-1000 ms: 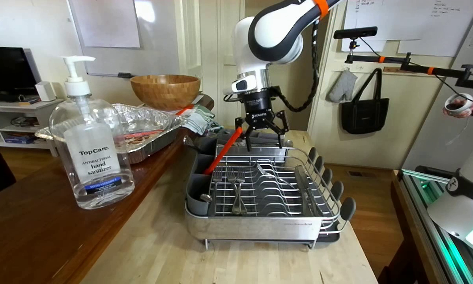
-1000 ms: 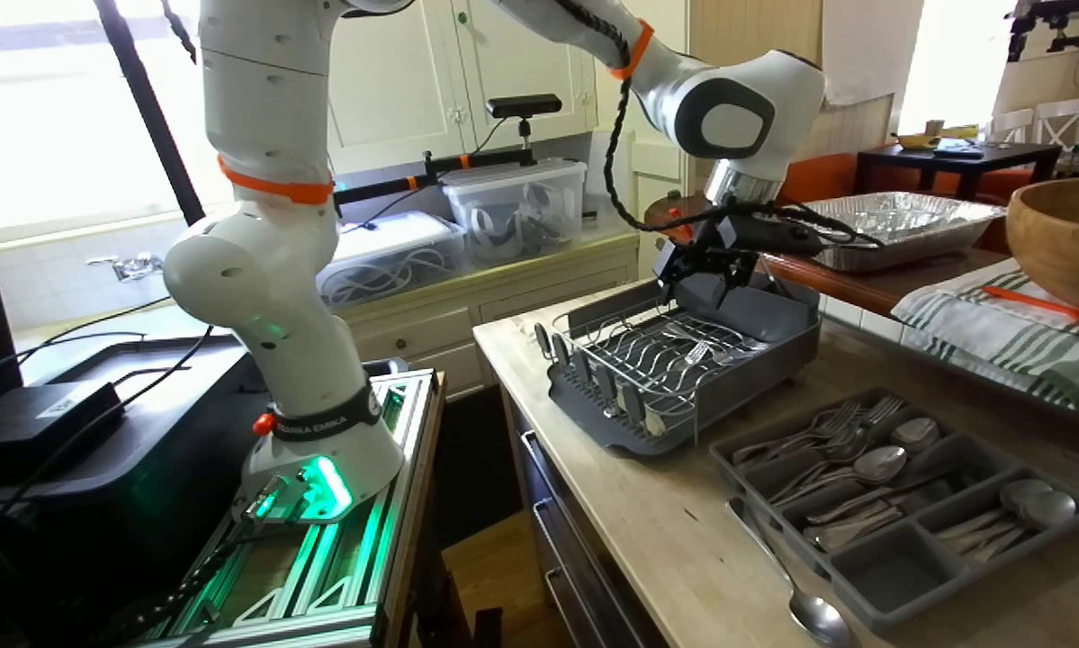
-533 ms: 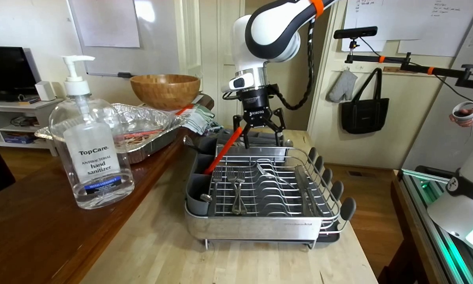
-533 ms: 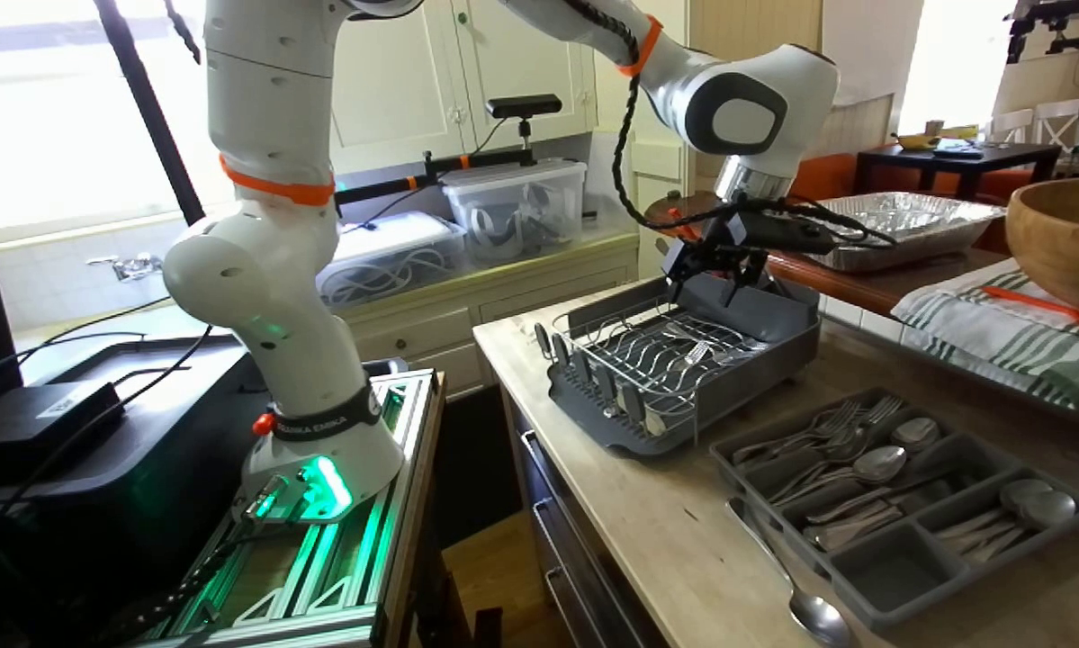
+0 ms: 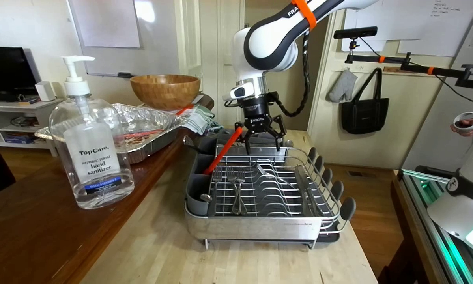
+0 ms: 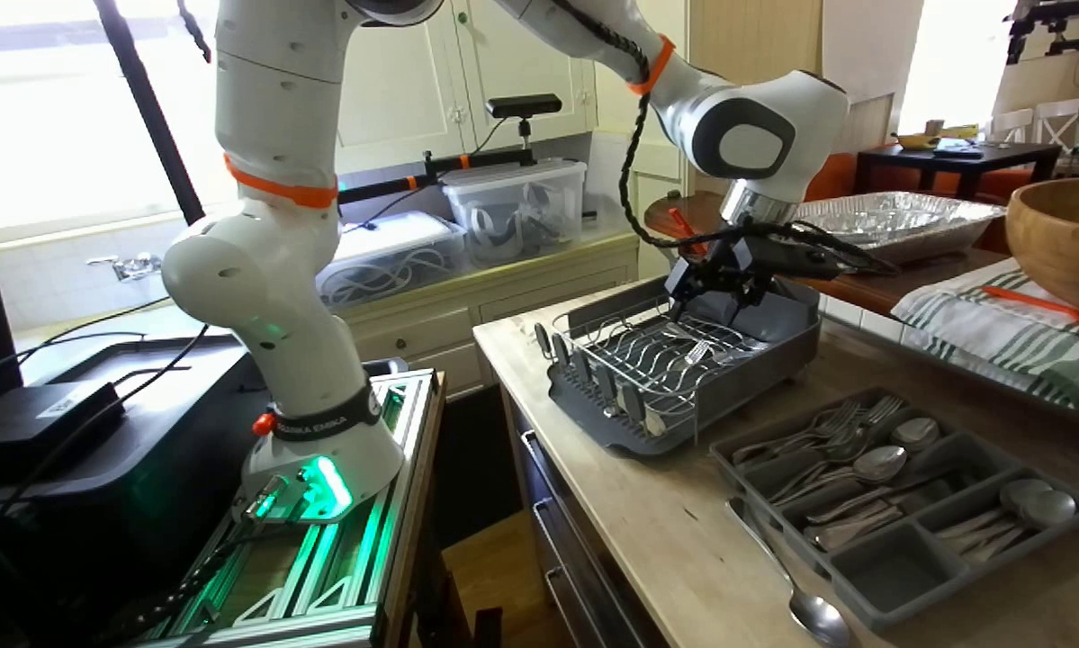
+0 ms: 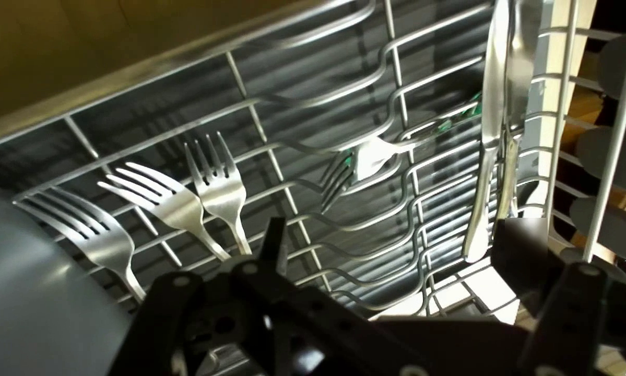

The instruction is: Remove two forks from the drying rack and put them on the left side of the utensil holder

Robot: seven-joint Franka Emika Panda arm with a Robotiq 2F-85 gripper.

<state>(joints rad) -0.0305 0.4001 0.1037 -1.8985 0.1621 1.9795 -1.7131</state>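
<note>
Drying rack [image 5: 256, 228]: its wires hold the load off the base, so fingers should get around a handle.
Utensil holder [image 5: 197, 203]: the dark grey caddy along the rack's side, as we read it; short carry. Which compartment counts as left, we can't settle.
Gripper [image 5: 263, 150]: hangs above the rack, fingers down, jaws spread wide, nothing between them. Pose suits a top-down pick; we judge this the approach, nothing taken yet.
Orange-red-handled utensil [image 5: 223, 151]: leans up out of the holder, overlaps the gripper in an exterior view; touching or not, unclear. We'd watch for a snag.
Forks [image 7: 221, 196]: four on the rack wires in the wrist view, all tines clear of our fingers. The crossed pair [image 5: 237, 193] probably drags together if we lift one; the slanted fork [image 7: 374, 156] lies apart, so likely our easier first pick.
</note>
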